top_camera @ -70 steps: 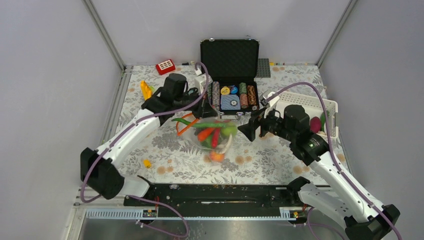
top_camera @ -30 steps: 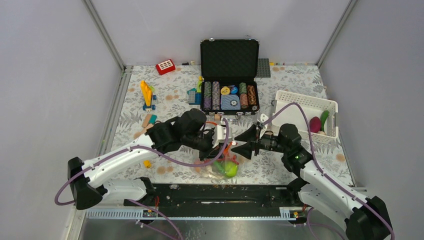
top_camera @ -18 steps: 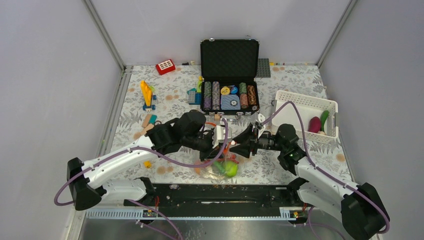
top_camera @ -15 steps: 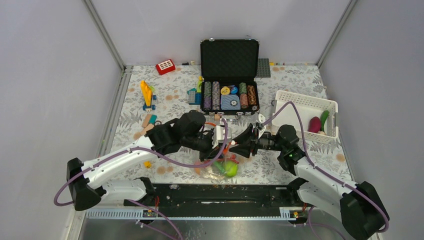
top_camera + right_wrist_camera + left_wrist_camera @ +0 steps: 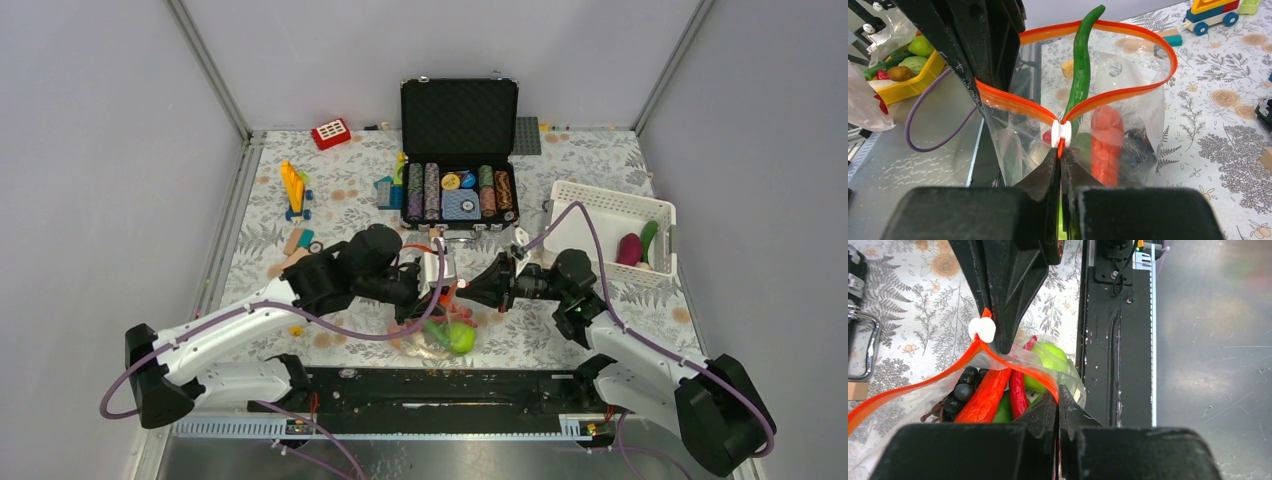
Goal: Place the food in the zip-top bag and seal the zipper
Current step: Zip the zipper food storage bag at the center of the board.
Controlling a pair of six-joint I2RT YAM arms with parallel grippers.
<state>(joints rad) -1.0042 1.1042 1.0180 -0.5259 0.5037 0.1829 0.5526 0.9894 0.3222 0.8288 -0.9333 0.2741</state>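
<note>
The clear floppy zip-top bag (image 5: 440, 335) hangs mouth-up between my two arms, its belly sagging low by the worktop's near edge. I cannot tell whether it touches down. Its thin orange-red zipper strip (image 5: 913, 390) runs roughly left to right in the overhead view, from one set of fingers across to the other. A small white plastic slider (image 5: 1061, 134) sits on it. Beyond the slider the two lips part into a wide open loop. A long green toy chilli (image 5: 1082, 65) stands up through that loop, tip pointing up. Lower in the bag lie dark toy grapes (image 5: 960, 390), an orange toy carrot (image 5: 985, 395), a thin red toy chilli (image 5: 1018, 385) and a round green toy apple (image 5: 1048, 357).

The worktop (image 5: 340, 200) wears a pale fern-and-flower cloth, boxed in by plain grey walls. From the left it carries a yellow and blue toy vehicle (image 5: 293, 190), a red grid-faced block (image 5: 331, 133), an open black case of striped poker chips (image 5: 460, 190) and a white perforated plastic basket (image 5: 610, 215).

My left fingers (image 5: 1050, 407) are pressed together, pinching the zipper strip at one end of the mouth. My right fingers (image 5: 1054, 167) are likewise closed, clamped on the strip just beneath the slider, which touches their tips.
</note>
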